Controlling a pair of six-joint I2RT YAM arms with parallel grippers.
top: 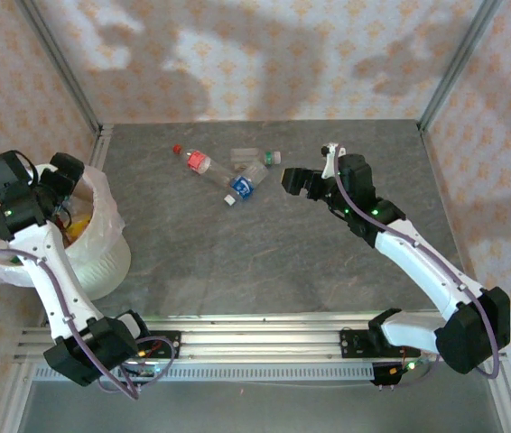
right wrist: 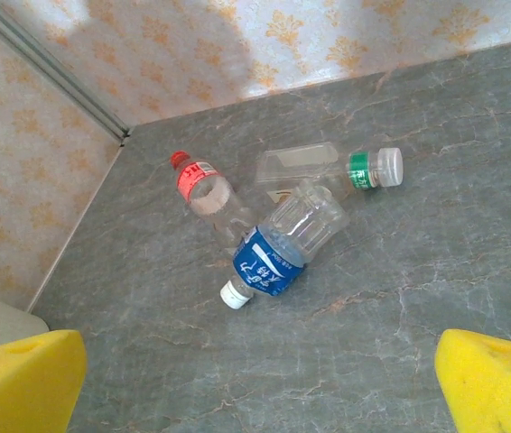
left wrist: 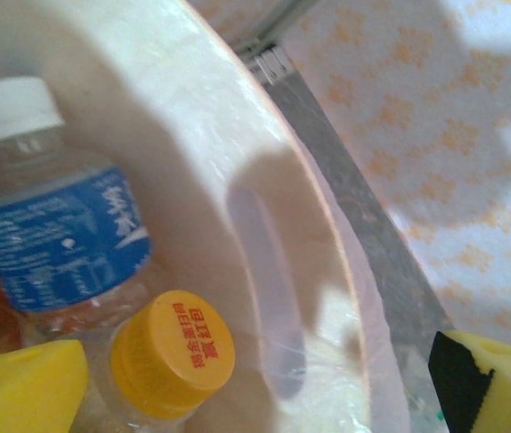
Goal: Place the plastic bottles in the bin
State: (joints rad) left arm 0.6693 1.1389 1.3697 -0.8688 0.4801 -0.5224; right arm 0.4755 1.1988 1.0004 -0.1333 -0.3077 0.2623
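Three plastic bottles lie together at the back of the table: a red-label one (top: 197, 161) (right wrist: 203, 191), a blue-label one (top: 245, 187) (right wrist: 278, 251) and a clear one with a green band (top: 260, 158) (right wrist: 328, 167). My right gripper (top: 296, 183) (right wrist: 255, 388) hovers open just right of them, its yellow pads (right wrist: 495, 379) wide apart with nothing between. The bin (top: 102, 253) (left wrist: 219, 117) stands at the left. My left gripper (top: 57, 194) (left wrist: 255, 397) is open over it, above a blue-label bottle (left wrist: 57, 234) and a yellow-capped bottle (left wrist: 172, 352) lying inside.
Patterned walls with metal corner posts (top: 445, 63) close in the grey stone-look table (top: 264, 262) at the back and sides. A metal rail (top: 255, 334) carrying both arm bases runs along the near edge.
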